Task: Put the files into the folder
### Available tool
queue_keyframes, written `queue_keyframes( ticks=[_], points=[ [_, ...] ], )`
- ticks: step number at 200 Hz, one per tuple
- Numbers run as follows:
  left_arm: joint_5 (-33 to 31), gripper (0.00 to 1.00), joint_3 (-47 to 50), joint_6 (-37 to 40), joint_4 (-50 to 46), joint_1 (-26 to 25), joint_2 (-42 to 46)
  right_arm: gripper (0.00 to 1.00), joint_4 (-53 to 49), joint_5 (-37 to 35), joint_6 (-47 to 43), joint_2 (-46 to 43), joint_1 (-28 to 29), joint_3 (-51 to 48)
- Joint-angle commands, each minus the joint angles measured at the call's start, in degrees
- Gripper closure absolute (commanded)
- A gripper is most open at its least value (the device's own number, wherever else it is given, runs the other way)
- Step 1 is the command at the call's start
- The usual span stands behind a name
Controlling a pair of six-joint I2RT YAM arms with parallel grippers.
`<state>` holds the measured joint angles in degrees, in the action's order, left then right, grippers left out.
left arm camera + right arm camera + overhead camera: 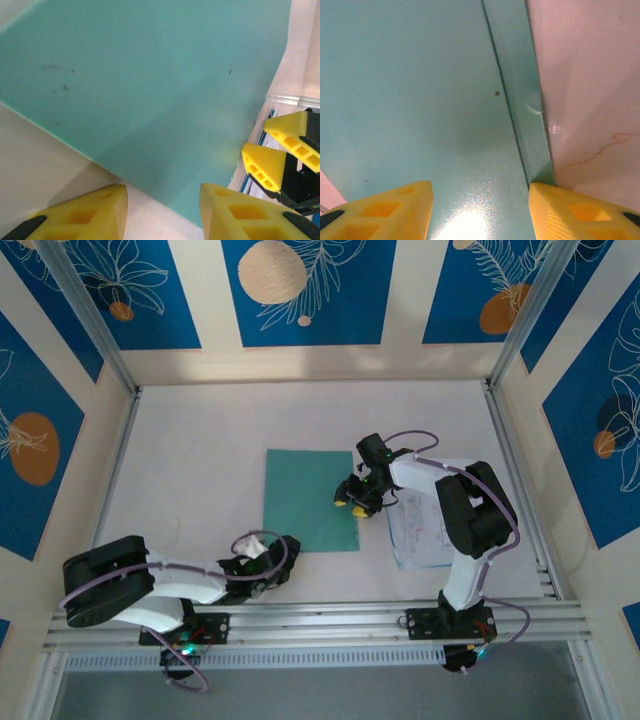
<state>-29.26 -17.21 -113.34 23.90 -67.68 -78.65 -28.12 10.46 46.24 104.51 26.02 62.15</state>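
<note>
Top view: the right arm (470, 510) covers part of the files (420, 537), whose print is too small to read. The fingertips of the left hand (283, 555) are dark and cannot be told apart. Left wrist view: the folder (140, 90) is cut off at the top and left edges; a narrow strip of the files (243, 181) appears beside it, the rest behind the right hand (256, 139), itself cut by the right edge. Right wrist view: the folder (420, 100) runs past the top and left edges; the fingers (390, 210) are cut by the bottom edge.
</note>
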Motion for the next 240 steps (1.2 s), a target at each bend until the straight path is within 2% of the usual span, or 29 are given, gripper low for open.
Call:
queue_keyframes(
  ticks=[1,26,96,153,189,218,240],
  points=[
    [-2.52,0.62,0.14,-3.17,9.13,0.16,-3.11,0.45,-3.35,-0.09,-1.00,1.58,-0.06,-0.28],
    [-3.25,0.64,0.95,-3.42,12.61,0.05,-3.88,0.45,-3.23,0.19,-1.26,1.57,-0.27,-0.36],
    [-3.70,0.68,-0.01,-2.50,13.73,0.00,-4.65,0.44,-2.79,0.91,-1.56,2.06,-0.57,-0.45],
    [-4.24,0.73,0.08,-1.32,27.35,-0.04,-12.91,0.43,-0.25,4.75,-1.65,2.25,-1.47,-1.41],
    [-4.19,0.81,0.02,-0.28,36.06,-0.08,-18.44,0.42,0.70,6.86,-2.02,2.40,-2.32,-1.90],
    [-4.38,0.88,-0.45,0.30,37.36,-0.26,-19.89,0.42,1.20,7.57,-2.03,2.54,-2.77,-2.38],
    [-4.71,1.00,-0.54,0.88,37.93,-0.52,-19.97,0.41,1.65,8.13,-2.18,2.54,-3.06,-2.55]
  ],
)
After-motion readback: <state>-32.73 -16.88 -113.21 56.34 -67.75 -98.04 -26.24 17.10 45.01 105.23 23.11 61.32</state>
